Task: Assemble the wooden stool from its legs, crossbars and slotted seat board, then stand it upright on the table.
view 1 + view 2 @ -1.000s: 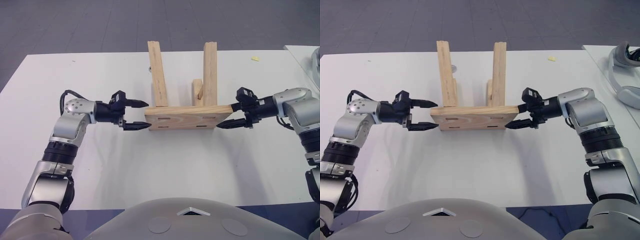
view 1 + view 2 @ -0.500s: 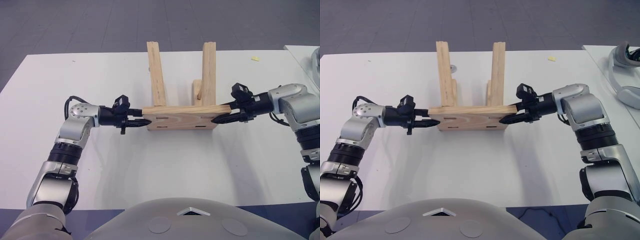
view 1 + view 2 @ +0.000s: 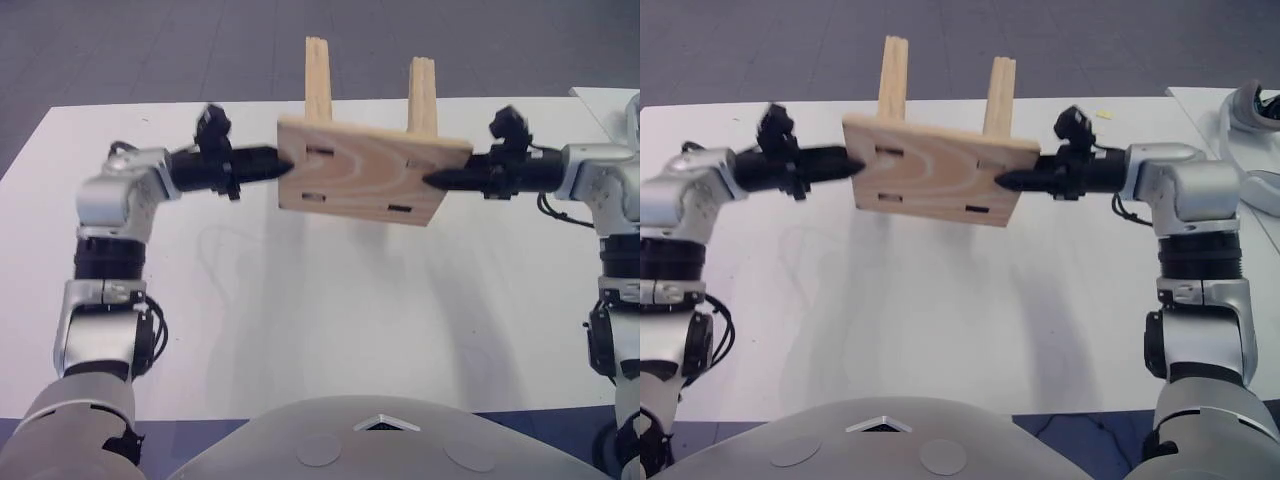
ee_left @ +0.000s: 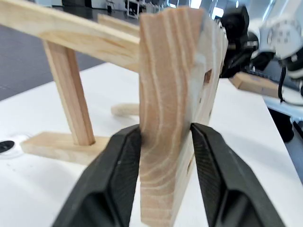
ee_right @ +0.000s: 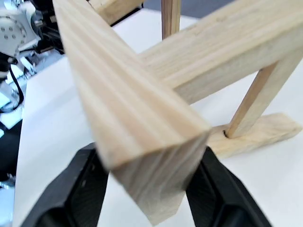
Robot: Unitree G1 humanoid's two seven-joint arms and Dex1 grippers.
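My L gripper (image 3: 282, 164) & R gripper (image 3: 432, 181): jaws clamped tight on opposite end edges of the seat board (image 3: 360, 175). Two-sided grip lets the assy pivot w/o slip. Board faces me, legs (image 3: 318, 68) point away, over far side of table (image 3: 300, 300); not yet upright

Assembled pale wooden stool (image 3: 372, 160), tipped over near the white table's (image 3: 300, 330) far edge; rectangular four-slot seat board (image 3: 935, 172) facing the near edge, slightly skewed; legs (image 3: 318, 70) pointing away.
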